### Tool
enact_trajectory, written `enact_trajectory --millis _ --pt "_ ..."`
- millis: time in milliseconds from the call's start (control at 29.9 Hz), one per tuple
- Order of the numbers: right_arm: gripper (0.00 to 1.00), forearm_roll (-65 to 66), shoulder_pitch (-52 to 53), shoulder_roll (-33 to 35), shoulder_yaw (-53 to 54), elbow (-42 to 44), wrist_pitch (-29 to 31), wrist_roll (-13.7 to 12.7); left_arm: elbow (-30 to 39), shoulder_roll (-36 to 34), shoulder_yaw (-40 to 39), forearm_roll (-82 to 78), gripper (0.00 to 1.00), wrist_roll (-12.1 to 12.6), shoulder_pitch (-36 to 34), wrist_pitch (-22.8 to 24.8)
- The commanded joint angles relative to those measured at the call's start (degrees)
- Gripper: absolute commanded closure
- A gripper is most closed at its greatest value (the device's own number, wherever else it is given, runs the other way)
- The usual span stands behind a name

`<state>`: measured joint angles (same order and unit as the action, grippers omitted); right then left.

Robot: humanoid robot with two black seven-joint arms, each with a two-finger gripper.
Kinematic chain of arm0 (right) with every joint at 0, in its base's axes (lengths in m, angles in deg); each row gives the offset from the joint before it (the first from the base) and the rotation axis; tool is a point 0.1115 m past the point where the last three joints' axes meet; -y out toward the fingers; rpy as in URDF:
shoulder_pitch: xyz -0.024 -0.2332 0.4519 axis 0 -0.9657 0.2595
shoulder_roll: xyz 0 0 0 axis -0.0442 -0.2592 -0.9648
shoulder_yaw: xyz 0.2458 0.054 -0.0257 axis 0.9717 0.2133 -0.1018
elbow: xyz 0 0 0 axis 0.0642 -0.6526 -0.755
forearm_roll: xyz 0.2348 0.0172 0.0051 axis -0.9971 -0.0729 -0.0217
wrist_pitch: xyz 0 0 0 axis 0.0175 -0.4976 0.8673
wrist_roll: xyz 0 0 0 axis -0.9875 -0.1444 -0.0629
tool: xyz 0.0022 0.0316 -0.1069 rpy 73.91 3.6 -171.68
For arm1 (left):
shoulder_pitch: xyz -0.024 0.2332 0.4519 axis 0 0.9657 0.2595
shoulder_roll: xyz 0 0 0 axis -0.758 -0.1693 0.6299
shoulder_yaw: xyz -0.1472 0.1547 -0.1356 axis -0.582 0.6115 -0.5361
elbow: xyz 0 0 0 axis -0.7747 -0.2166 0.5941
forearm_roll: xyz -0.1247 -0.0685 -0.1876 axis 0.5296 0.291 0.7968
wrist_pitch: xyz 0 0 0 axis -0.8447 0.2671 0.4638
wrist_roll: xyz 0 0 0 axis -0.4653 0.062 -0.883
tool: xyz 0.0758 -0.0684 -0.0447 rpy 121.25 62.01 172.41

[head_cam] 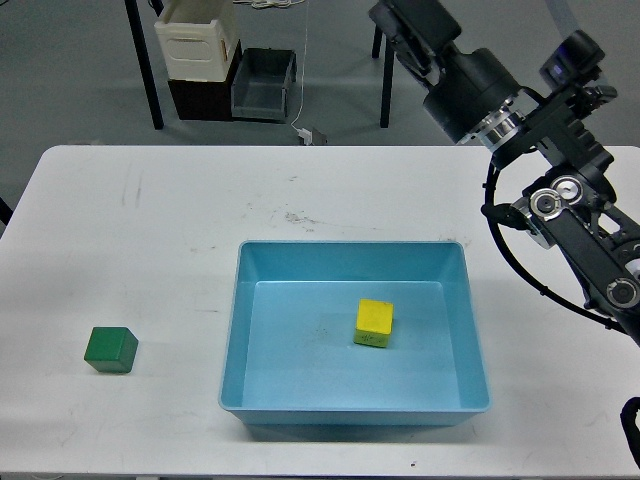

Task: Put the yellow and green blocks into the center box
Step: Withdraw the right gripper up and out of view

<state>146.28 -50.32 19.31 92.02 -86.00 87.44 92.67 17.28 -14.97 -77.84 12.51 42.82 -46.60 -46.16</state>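
The yellow block [373, 322] lies inside the light blue box [232, 330] in the middle of the white table, a little right of the box's centre. The green block [110, 349] sits on the table to the left of the box, near the front. My right arm comes in from the right and is raised high above the table's back edge. Its gripper [400, 22] is at the top of the view, dark and partly cut off, so its fingers cannot be told apart. It holds nothing that I can see. My left gripper is out of view.
The table's [150, 230] back edge runs under the raised right arm. Behind it on the floor are a white bin on a dark crate [198, 55], a grey bin [264, 83] and dark frame legs [146, 70].
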Motion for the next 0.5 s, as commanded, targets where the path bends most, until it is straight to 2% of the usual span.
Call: enact_trajectory --millis 0,67,268,468 --pt "0.03 -0.5 -8.1 0.2 7.3 -5.4 -0.7 -0.1 -0.3 -0.2 0.0 -8.9 0.01 -3.3 -0.5 -5.0" --pt "0.02 -0.6 -12.6 0.5 9.5 -8.9 -0.7 0.3 -0.3 -0.3 0.0 -11.1 0.01 -3.3 -0.5 -6.2" --pt "0.02 -0.8 -26.8 1.2 16.1 -18.1 -1.4 -0.1 0.0 -4.4 -0.1 -11.9 0.0 -3.3 -0.5 -5.6" --pt "0.0 -6.6 -38.6 -0.6 21.4 -22.0 -0.6 -0.1 0.4 -11.9 -0.1 -19.7 0.01 -3.3 -0.6 -0.7"
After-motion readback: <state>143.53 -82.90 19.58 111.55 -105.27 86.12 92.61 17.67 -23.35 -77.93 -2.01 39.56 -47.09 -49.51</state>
